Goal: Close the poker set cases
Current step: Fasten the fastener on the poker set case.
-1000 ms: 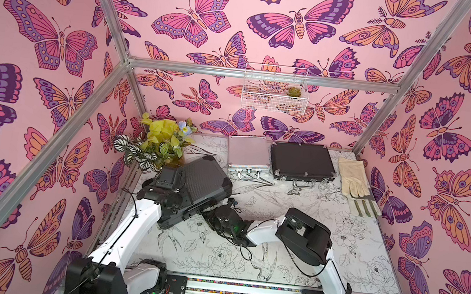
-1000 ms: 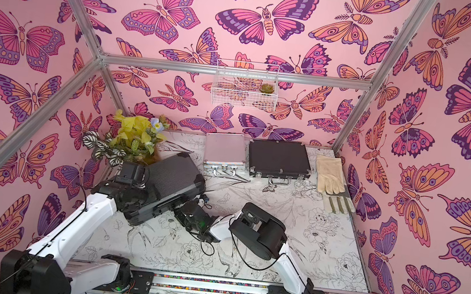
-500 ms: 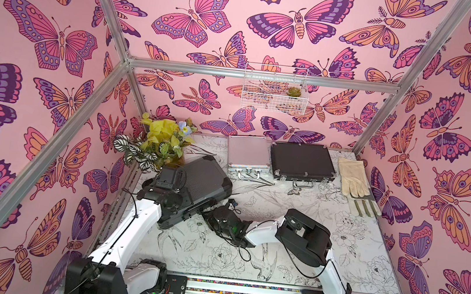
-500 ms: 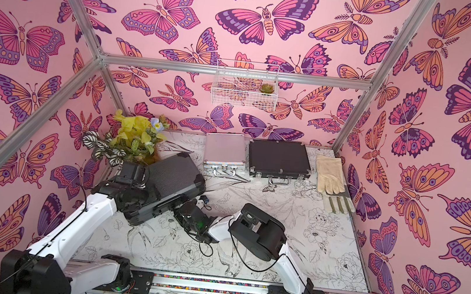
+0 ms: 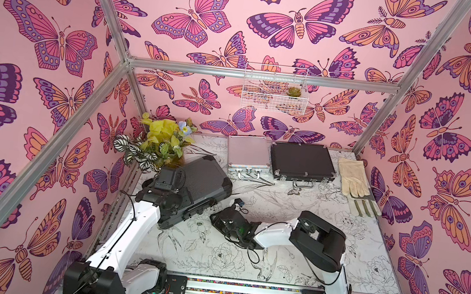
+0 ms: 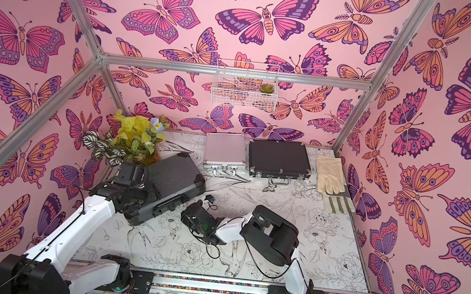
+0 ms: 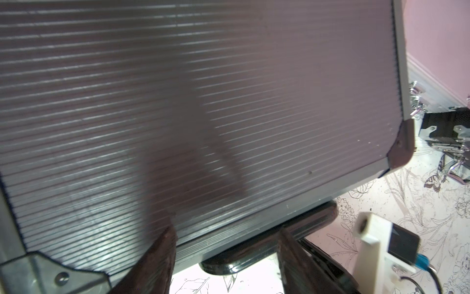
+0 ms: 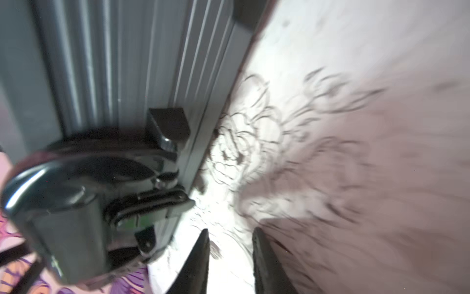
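Latches are our step, we judge: the large ribbed case (image 5: pixel 209 178), lid down, sits at the worktop's (image 5: pixel 321 256) left. Left jaws stand wide over it; right jaws, narrowly parted and empty, must press its latch (image 8: pixel 152 203).

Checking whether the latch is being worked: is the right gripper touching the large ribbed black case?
Apart. In the right wrist view, bare table shows between the right gripper and the ribbed black case.

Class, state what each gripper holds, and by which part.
Nothing is held: left gripper open over the front edge of the ribbed black case; right gripper open, empty.
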Available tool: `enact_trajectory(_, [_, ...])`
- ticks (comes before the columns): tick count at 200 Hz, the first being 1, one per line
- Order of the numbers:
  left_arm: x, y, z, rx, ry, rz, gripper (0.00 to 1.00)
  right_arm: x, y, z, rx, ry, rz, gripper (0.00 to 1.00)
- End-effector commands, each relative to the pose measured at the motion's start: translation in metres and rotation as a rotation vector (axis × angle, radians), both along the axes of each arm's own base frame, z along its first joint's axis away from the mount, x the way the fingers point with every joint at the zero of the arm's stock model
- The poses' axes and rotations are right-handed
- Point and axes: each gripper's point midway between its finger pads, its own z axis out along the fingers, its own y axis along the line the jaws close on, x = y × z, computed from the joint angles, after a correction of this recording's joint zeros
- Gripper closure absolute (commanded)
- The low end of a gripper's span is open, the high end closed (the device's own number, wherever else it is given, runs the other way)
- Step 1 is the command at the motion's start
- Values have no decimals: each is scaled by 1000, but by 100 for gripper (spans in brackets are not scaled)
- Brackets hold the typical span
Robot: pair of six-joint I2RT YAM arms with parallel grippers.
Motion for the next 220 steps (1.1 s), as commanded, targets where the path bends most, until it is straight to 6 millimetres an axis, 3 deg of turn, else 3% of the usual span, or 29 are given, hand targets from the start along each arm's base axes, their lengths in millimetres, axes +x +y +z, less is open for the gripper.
enact_trajectory(1, [-4,0,4,2,0,-2,35,2,-38,-3,-181,-91,67,65])
enact_trajectory(24, [-5,2,9,15,-10,2,34,8,-66,7,-272,-165,113,61])
enact_trajectory(56, [-2,3,17,19,-30,5,33,16,-81,24,-333,-198,270,56])
enact_trajectory(102, [11,-1,38,7,-91,-16,31,27,-111,56,-393,-337,326,45])
enact_trajectory(116, [18,-3,46,3,-140,-29,25,31,-125,63,-453,-403,328,36])
enact_trajectory(117, [19,-3,46,4,-142,-28,24,32,-126,68,-452,-415,323,31])
enact_trajectory(119, [20,-2,47,6,-149,-26,23,33,-128,73,-456,-428,316,10])
enact_trajectory(122, [21,-1,48,10,-161,-21,21,34,-133,76,-474,-438,304,0])
enact_trajectory(134, [25,4,51,35,-188,2,16,39,-149,84,-535,-469,284,1])
enact_trajectory(136, [25,5,51,39,-193,5,3,40,-151,86,-541,-473,282,1])
enact_trajectory(141, [27,7,52,47,-201,10,1,41,-157,91,-555,-481,277,1])
enact_trajectory(161, [33,13,55,86,-241,21,1,53,-192,107,-637,-497,213,1])
enact_trajectory(187, [45,25,65,193,-343,5,1,68,-252,126,-783,-513,74,1])
enact_trajectory(220, [56,29,73,304,-562,-48,1,71,-328,134,-861,-481,-124,1])
